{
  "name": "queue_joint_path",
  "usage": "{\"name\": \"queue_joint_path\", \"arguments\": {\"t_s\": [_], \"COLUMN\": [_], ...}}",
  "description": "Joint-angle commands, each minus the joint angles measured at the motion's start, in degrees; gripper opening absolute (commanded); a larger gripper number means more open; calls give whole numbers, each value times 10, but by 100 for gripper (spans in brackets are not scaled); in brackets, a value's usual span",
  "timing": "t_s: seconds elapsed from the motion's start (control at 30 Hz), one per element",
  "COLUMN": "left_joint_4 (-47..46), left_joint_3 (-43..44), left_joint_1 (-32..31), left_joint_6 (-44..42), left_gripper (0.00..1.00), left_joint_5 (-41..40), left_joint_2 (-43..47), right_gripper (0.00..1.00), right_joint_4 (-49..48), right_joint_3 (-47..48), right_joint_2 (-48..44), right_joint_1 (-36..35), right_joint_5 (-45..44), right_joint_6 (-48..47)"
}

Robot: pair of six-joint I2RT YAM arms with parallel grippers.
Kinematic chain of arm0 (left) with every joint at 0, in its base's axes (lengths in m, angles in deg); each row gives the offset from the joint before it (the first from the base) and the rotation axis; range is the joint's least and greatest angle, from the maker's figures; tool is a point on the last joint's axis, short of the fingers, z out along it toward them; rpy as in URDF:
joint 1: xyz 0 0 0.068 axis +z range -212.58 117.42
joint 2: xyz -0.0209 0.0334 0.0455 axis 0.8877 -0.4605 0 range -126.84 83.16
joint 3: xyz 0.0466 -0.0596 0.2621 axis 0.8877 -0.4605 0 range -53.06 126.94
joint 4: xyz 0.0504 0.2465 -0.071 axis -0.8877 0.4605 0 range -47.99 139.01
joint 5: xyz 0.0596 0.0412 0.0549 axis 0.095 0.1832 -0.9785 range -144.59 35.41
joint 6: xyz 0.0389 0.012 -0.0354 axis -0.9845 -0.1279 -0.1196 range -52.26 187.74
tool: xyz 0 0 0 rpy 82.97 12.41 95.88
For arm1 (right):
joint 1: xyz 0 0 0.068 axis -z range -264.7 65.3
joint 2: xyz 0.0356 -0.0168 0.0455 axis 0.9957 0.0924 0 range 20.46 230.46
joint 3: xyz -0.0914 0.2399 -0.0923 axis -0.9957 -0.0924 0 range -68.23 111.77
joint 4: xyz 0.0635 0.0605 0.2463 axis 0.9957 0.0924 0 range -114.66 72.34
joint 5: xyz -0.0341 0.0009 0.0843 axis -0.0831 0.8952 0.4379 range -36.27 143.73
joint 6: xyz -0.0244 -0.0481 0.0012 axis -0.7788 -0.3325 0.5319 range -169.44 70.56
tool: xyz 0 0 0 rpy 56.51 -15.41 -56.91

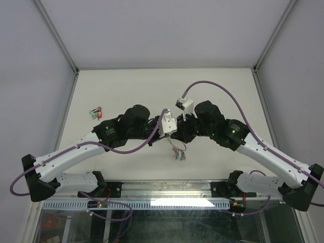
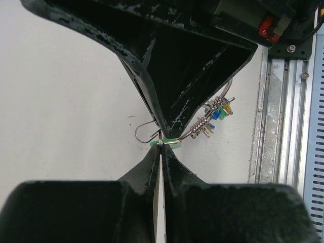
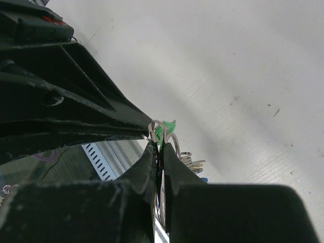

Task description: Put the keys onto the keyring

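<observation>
Mid-threading over the white table (image 1: 217, 91): the left gripper (image 2: 160, 148), pinched fully closed, appears to hold a green-tagged silver metal key (image 2: 166, 143) tip to tip against the right gripper (image 3: 158, 146). That gripper is likewise clamped tight, on what looks like the thin silver wire keyring (image 2: 143, 132), its blue- and yellow-tagged keys (image 2: 216, 114) dangling just beside. The next move likely calls for sliding the key's hole along the wire coil without either pinch slipping; whether it is already hooked cannot be told.

keyring (image 1: 177, 152): centre, above table (image 1: 217, 86) | keys (image 1: 95, 112): far left
</observation>
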Motion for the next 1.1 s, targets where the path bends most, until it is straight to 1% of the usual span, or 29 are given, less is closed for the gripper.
{"name": "queue_joint_path", "arguments": {"t_s": [0.0, 0.43, 0.83, 1.07], "left_joint_4": [-13, -16, -33, -33], "left_joint_3": [29, 28, 20, 21], "left_joint_1": [-8, -10, -11, -11], "left_joint_6": [-6, -3, 6, 6], "left_gripper": [0, 0, 0, 0], "left_joint_5": [-6, -43, -35, -41], "left_joint_2": [4, 10, 24, 24], "right_gripper": [0, 0, 0, 0], "right_joint_4": [-44, -33, -36, -40], "right_joint_3": [21, 19, 17, 20], "right_joint_2": [-6, -1, 3, 9], "right_joint_1": [-3, -3, -3, -4], "right_joint_5": [12, -3, -12, 0], "right_joint_6": [9, 19, 33, 35]}}
